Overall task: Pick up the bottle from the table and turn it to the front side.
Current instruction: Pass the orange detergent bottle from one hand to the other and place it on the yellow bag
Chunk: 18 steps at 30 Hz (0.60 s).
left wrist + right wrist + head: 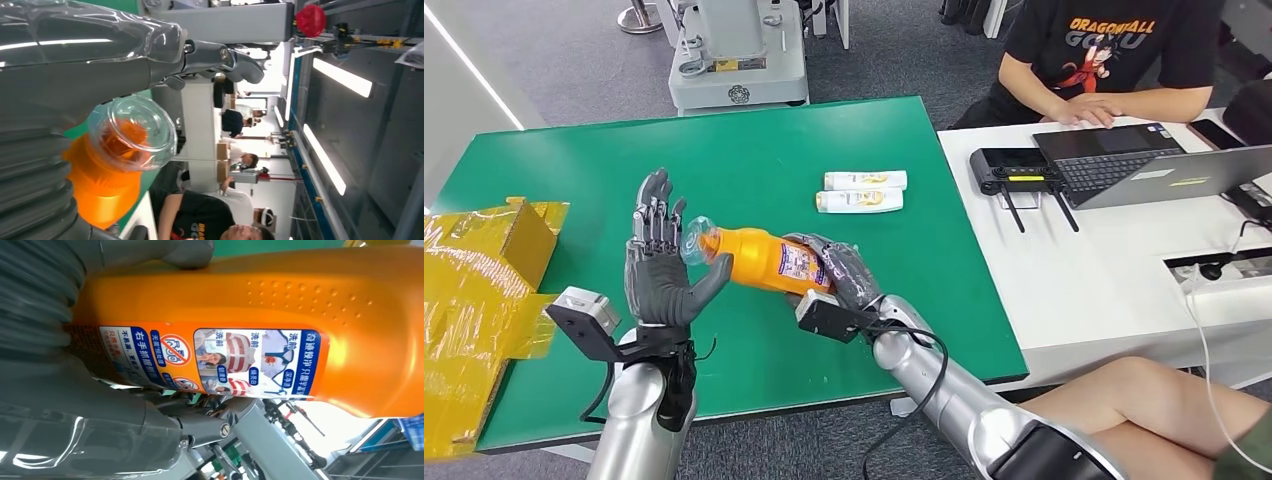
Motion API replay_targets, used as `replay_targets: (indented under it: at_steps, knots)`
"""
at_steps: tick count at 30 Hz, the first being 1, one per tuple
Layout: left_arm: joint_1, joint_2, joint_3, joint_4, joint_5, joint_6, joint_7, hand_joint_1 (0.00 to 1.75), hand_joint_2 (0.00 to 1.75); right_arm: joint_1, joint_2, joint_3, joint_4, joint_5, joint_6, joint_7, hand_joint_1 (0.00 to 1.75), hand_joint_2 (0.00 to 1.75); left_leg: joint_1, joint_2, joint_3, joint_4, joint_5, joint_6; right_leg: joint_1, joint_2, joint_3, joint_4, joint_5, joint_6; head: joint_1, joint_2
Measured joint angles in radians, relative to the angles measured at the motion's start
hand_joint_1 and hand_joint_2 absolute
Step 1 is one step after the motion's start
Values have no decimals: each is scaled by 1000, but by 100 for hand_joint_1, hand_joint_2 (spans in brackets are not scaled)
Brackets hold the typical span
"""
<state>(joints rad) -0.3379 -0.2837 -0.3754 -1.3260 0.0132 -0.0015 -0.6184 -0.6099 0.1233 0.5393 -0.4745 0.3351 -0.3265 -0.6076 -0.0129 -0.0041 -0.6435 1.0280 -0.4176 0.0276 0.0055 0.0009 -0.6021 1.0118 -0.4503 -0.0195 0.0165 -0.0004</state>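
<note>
My right hand [839,272] grips the base end of an orange bottle [764,258], which lies level above the green table [754,150] with its clear cap [696,240] toward my left hand [659,265]. That hand stands upright, palm to the cap, fingers spread upward, and its thumb reaches just under the neck. In the left wrist view the clear cap [132,132] and orange shoulder [102,192] sit right beside my left hand [75,65]. The right wrist view has the bottle [280,295] with a printed label [215,360] facing the camera, and my right hand [75,405] wraps it.
Two small white bottles [864,190] lie side by side further back on the green table. A yellow taped box [484,270] stands at its left edge. At the right a white table carries a laptop [1154,165], with a person seated behind it. Another person's leg [1144,400] is at lower right.
</note>
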Motion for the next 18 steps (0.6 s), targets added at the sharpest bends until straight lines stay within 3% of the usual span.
replay_targets:
  at_steps: [18]
  knots:
    - [-88,-15,-24,214,14,93,-25,0,175,-26,27,0,-16,-27,-60,-75,175,175,0,0,0,0,0,0,0,0,0,0,0,0,0,0]
